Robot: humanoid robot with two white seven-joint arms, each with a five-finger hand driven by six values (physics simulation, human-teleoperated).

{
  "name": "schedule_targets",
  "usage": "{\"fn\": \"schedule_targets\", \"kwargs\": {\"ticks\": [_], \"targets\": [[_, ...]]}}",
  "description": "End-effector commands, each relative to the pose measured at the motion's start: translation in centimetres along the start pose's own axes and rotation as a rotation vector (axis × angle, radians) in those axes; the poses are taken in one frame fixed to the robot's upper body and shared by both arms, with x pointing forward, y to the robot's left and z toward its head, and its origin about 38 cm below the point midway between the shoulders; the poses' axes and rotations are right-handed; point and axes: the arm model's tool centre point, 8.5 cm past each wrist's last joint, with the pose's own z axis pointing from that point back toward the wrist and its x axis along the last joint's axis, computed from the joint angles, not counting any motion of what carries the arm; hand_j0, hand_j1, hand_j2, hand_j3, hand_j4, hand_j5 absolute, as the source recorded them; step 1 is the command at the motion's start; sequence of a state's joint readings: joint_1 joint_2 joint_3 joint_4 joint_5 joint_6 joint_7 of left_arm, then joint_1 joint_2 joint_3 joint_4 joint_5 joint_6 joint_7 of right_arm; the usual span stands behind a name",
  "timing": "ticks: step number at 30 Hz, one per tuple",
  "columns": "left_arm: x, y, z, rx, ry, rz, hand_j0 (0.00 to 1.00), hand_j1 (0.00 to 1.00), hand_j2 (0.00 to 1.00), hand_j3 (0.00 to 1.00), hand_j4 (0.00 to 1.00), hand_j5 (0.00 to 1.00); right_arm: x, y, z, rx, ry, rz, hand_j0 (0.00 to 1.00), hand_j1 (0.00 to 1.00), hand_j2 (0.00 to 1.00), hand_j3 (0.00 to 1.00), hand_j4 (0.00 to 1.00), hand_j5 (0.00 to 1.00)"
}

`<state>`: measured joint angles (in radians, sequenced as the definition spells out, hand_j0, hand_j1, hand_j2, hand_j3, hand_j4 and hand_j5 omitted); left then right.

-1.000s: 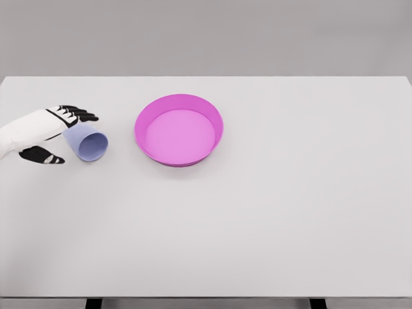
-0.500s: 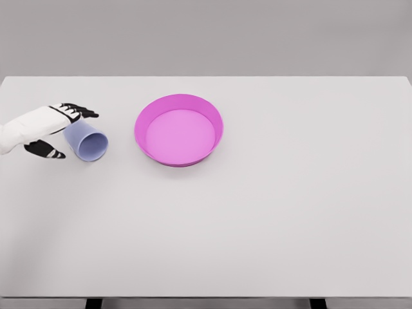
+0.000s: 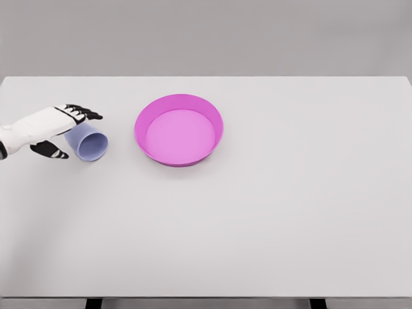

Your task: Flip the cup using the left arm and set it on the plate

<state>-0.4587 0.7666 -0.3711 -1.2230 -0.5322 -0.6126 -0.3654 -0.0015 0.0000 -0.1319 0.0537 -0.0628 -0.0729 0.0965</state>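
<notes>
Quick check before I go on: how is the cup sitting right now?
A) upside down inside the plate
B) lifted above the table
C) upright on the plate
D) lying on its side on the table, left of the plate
D: the cup lies on its side beside the left hand, left of the plate.

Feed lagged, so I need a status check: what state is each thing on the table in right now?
cup: lying on its side, mouth toward the camera, not on the plate.
plate: upright, empty.
left hand: around the cup's base, fingers above, thumb below; grip not clearly closed.
</notes>
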Motion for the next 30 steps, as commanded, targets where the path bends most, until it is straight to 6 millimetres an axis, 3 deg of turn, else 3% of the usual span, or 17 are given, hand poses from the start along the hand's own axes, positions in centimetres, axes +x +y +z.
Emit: {"fn": "schedule_targets", "kwargs": {"ticks": [1, 6, 12, 24, 30], "targets": [[-0.1, -0.4, -0.2, -0.005, 0.008, 0.006, 1.00, 1.00, 1.00, 1.00, 1.00, 1.00, 0.0, 0.0, 0.0, 0.000, -0.001, 0.000, 1.00, 1.00, 1.00, 1.00, 1.00, 1.00], [-0.7, -1.8, -0.6, -0.033, 0.032, 0.026, 1.00, 1.00, 1.00, 1.00, 1.00, 1.00, 0.0, 0.0, 0.0, 0.000, 0.001, 0.000, 1.00, 1.00, 1.00, 1.00, 1.00, 1.00], [-1.0, -1.0, -0.5, -0.006, 0.035, 0.031, 1.00, 1.00, 1.00, 1.00, 1.00, 1.00, 0.0, 0.0, 0.0, 0.000, 0.001, 0.000, 1.00, 1.00, 1.00, 1.00, 1.00, 1.00], [-0.3, -1.7, -1.4, -0.041, 0.027, 0.009, 0.99, 0.99, 0.99, 0.99, 0.99, 0.99, 0.0, 0.0, 0.0, 0.000, -0.001, 0.000, 1.00, 1.00, 1.00, 1.00, 1.00, 1.00], [-0.3, -1.7, -1.5, -0.069, 0.030, -0.015, 0.82, 0.82, 0.82, 0.82, 0.82, 0.82, 0.0, 0.0, 0.0, 0.000, -0.001, 0.000, 1.00, 1.00, 1.00, 1.00, 1.00, 1.00]]}}
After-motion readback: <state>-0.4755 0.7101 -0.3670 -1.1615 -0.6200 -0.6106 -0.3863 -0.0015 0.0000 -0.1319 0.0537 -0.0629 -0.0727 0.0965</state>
